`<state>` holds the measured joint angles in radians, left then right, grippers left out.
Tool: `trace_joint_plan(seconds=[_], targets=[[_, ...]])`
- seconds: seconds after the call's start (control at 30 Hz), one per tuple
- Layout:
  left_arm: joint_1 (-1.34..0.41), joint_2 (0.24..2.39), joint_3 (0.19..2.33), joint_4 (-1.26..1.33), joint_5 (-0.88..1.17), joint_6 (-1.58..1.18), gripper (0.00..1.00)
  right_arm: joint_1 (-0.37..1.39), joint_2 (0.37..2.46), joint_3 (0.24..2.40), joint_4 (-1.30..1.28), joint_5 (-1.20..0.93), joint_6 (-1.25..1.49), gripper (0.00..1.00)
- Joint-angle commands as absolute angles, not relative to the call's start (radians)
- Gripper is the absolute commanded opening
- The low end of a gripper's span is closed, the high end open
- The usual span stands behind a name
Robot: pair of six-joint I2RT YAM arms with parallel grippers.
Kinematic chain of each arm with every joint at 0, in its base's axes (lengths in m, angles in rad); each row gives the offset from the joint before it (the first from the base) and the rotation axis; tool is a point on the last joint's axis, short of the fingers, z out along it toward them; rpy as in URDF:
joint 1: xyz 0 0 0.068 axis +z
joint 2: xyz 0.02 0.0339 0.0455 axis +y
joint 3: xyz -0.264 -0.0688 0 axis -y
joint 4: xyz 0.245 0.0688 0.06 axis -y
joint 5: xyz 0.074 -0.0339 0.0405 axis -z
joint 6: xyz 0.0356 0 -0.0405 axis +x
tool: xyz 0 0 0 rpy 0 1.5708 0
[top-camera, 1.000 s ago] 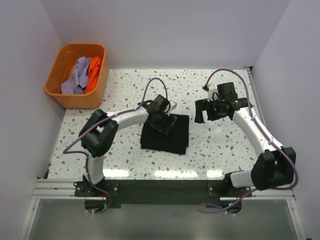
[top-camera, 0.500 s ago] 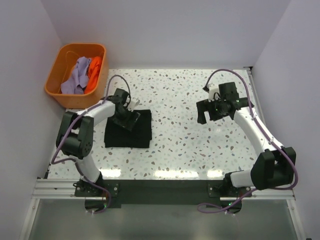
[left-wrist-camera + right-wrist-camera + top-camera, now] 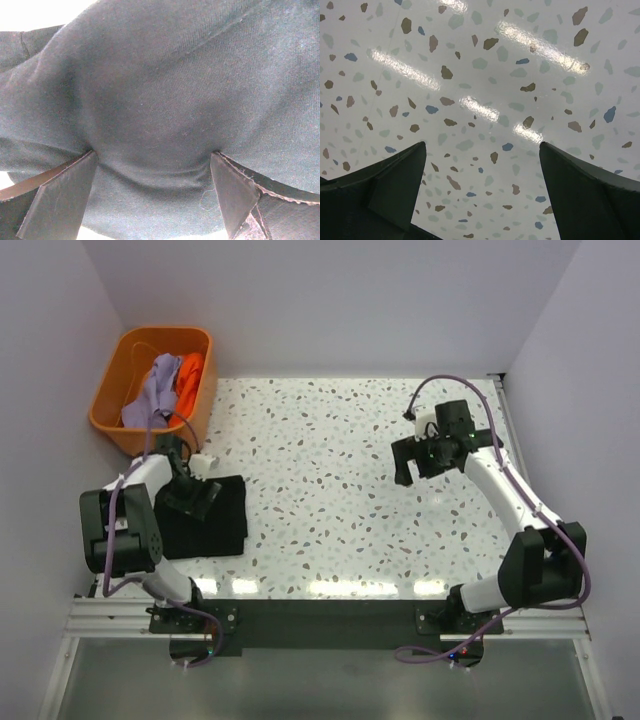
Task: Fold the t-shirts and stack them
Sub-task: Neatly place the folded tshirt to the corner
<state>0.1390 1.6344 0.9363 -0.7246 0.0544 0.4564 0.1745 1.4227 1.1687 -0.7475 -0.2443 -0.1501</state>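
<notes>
- Placement is the step in hand, as I judge it. The folded black shirt point(image 3: 222, 530) lies at the left side of the table point(image 3: 340, 470), just in front of the tub point(image 3: 165, 331), and looks like the base of the stack.
- Your left gripper point(image 3: 195, 497) sits on top of that shirt with its fingers point(image 3: 60, 195) spread wide. In the wrist view the cloth dips between them, so they press on it rather than pinch it.
- Lift straight up, not sideways, so no fold drags open with the fingers.
- Watch as you rise that no layer clings to a fingertip, since soft knit like this probably catches.
- Keep the bundle square. If an edge sticks out, pat it flat before you leave.
- Your right gripper point(image 3: 425, 455) hangs over bare table on the right, well apart from any cloth, its jaws wide and holding nothing.
- 2 shirts wait in the tub, the lavender shirt point(image 3: 150, 395) and the orange shirt point(image 3: 190, 380), crumpled side by side.
- The left arm is the nearer one for them. Take only 1, by a top fold, and bring it to the open middle of the table where both arms can likely reach.
</notes>
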Motion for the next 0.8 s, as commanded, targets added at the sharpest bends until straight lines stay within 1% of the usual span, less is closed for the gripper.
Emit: trace_joint_plan(seconds=[0.0, 0.1, 0.23, 0.53, 0.77], targets=[[0.271, 1.71, 0.844, -0.738, -0.156, 0.739, 1.0, 0.167, 1.431, 1.22, -0.732, -0.247, -0.172, 0.99], [0.339, 1.727, 0.861, -0.701, -0.176, 0.847, 1.0, 0.164, 1.434, 1.224, -0.735, -0.25, -0.179, 0.99], [0.379, 1.768, 0.905, -0.672, -0.207, 0.922, 1.0, 0.161, 1.436, 1.224, -0.739, -0.255, -0.19, 0.99], [0.437, 1.877, 1.023, -0.68, -0.216, 0.894, 1.0, 0.155, 1.431, 1.221, -0.742, -0.258, -0.199, 0.99], [0.448, 1.855, 1.038, -0.678, -0.2, 0.89, 1.0, 0.15, 1.428, 1.218, -0.749, -0.265, -0.198, 0.99]])
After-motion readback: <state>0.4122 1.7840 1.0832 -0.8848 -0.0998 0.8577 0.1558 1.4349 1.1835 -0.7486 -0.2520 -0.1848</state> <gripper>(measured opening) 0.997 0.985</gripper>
